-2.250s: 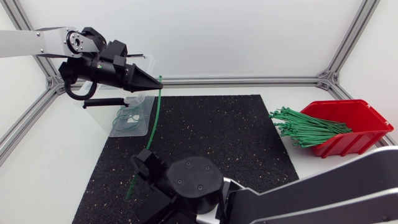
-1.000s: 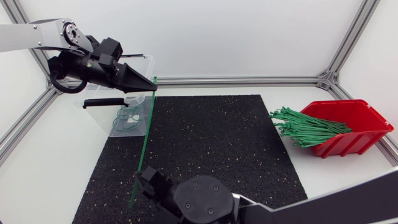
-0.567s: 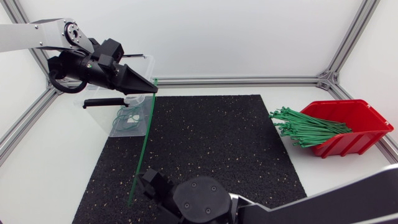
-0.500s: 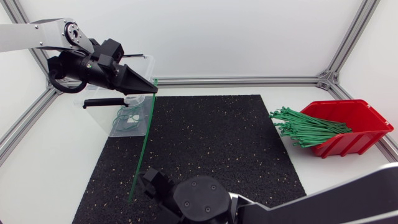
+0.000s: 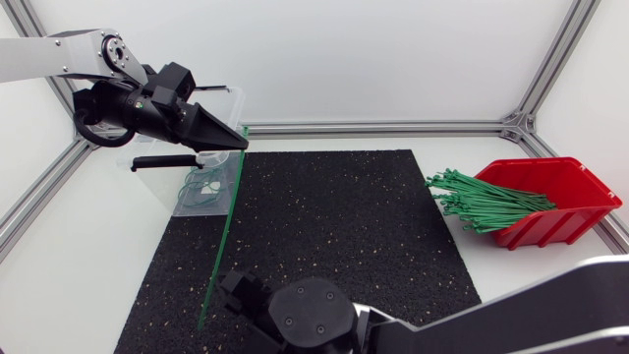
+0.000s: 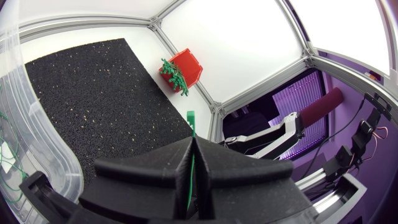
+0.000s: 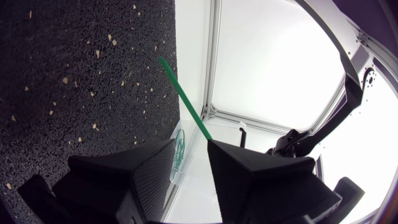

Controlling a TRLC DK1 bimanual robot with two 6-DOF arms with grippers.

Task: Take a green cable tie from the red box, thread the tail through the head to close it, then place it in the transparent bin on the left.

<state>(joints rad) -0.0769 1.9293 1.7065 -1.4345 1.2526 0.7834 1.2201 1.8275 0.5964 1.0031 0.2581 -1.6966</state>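
A flat white bench (image 5: 88,246) fills the scene, and a square black rubber mat flecked with pale specks (image 5: 354,216) lies on its middle. Silver aluminium frame rails (image 5: 393,127) run along the bench's far edge and slant down both sides, meeting an upright post at the far right corner (image 5: 555,59). Smooth white wall panels (image 5: 373,59) close the space between the rails. The light is bright and even, with only soft shadows. Both wrist views show the same speckled mat (image 6: 93,87) (image 7: 74,74) running up to white panels (image 6: 230,43).
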